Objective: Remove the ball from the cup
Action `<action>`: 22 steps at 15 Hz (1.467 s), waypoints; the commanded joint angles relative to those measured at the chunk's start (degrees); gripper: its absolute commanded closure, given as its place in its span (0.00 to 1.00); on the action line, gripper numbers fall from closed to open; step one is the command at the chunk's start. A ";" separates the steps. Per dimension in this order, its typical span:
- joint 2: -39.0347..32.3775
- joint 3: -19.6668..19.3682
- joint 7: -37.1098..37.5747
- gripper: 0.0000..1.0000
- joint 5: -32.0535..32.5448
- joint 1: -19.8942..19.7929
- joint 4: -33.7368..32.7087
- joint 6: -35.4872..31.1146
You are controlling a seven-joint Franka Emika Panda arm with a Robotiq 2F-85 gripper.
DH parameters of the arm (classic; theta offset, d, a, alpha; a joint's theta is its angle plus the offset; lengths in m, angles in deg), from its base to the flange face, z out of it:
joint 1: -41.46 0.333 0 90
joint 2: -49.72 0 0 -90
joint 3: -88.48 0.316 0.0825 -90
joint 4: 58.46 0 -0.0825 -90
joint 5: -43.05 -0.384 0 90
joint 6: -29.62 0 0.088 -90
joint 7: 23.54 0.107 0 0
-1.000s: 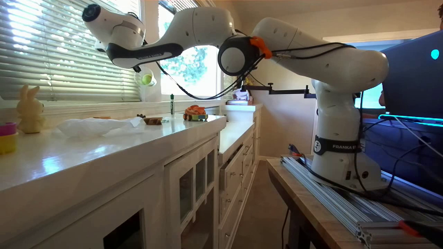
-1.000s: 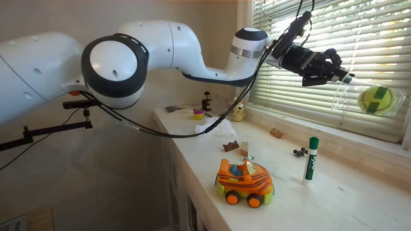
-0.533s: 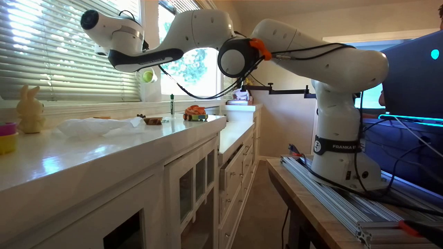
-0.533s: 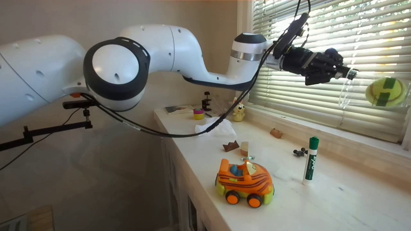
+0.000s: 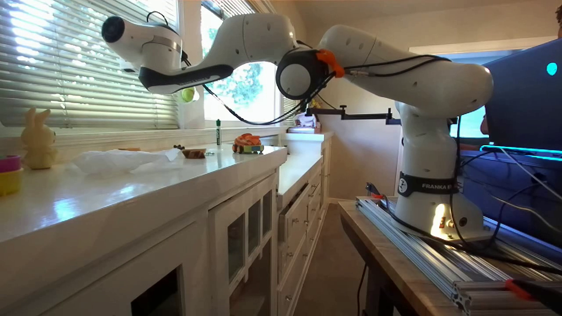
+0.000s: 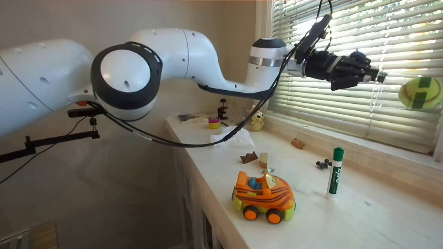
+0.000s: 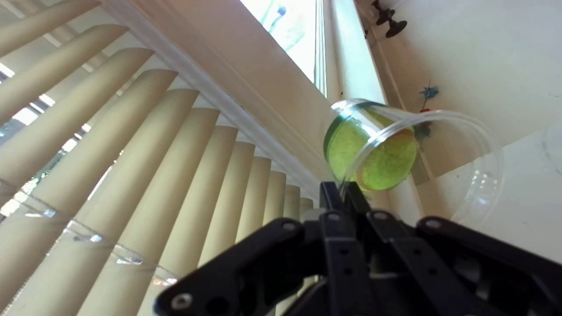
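Note:
A yellow-green ball (image 6: 419,92) with dark green stripes sits inside a clear plastic cup (image 6: 375,97), held in the air before the window blinds. My gripper (image 6: 380,76) is shut on the cup's wall at its rim. In the wrist view, the gripper's fingertips (image 7: 329,188) pinch that wall while the cup's mouth opens toward the camera. The ball (image 7: 386,158) rests deep in the cup, toward its base. The cup lies on its side, roughly level. In an exterior view, the ball (image 5: 188,94) shows beneath the arm, which hides the gripper there.
Below, the white counter (image 6: 294,235) carries an orange toy car (image 6: 264,193), an upright green marker (image 6: 335,173), a yellow bunny figure (image 6: 257,119), brown pieces (image 6: 249,157) and a crumpled white sheet (image 6: 238,138). Blinds (image 6: 346,107) hang close behind the cup.
The cup and ball have risen and shifted right in an exterior view, the cup swinging from tilted-down to nearly level. The arm's elbow has sunk slightly. The grip stays the same.

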 commanded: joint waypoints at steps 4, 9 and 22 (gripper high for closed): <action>-1.87 -0.28 -1.09 0.98 4.38 -0.27 -1.09 -0.33; -1.93 0.40 -1.09 0.98 5.45 -0.29 -1.01 -0.51; -5.53 -0.74 -0.59 0.98 9.59 0.72 -1.91 2.17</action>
